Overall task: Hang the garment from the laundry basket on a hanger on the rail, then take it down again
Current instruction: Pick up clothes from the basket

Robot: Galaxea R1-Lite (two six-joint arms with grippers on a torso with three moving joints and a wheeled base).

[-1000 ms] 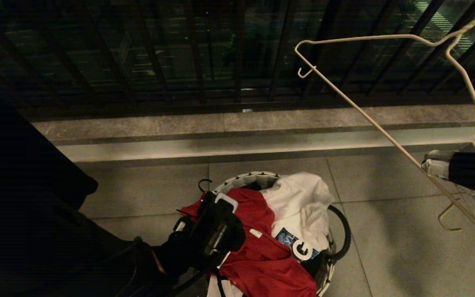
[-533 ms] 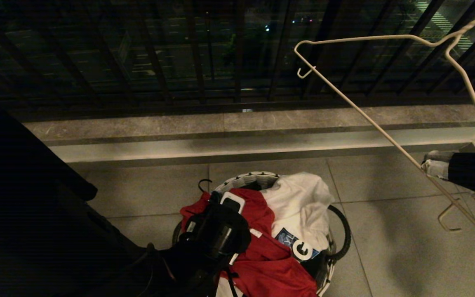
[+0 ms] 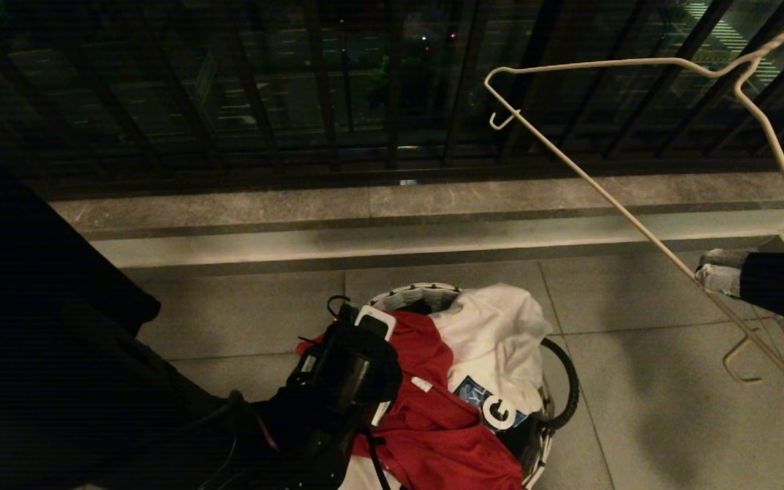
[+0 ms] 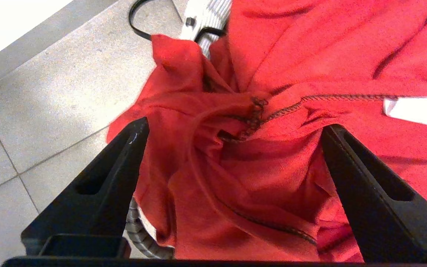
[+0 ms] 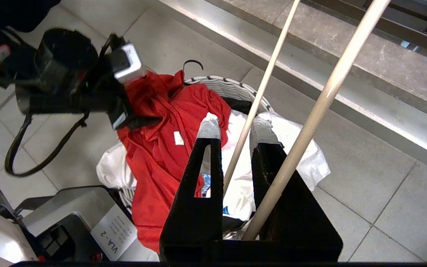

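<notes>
Here the pickup is in hand: the left tool (image 4: 232, 129) hangs over the laundry basket (image 3: 414, 294), its jaws spread wide on either side of a bunched fold of the red garment (image 3: 433, 422), not yet pinching it. The garment lies draped over the basket's near rim, beside a white T-shirt (image 3: 494, 333), on the tiled floor. The right tool (image 5: 234, 135) is clamped on the cream wire hanger (image 3: 644, 231), held up over the floor's right side. Next, I judge, the left jaws must sink and close on that fold.
</notes>
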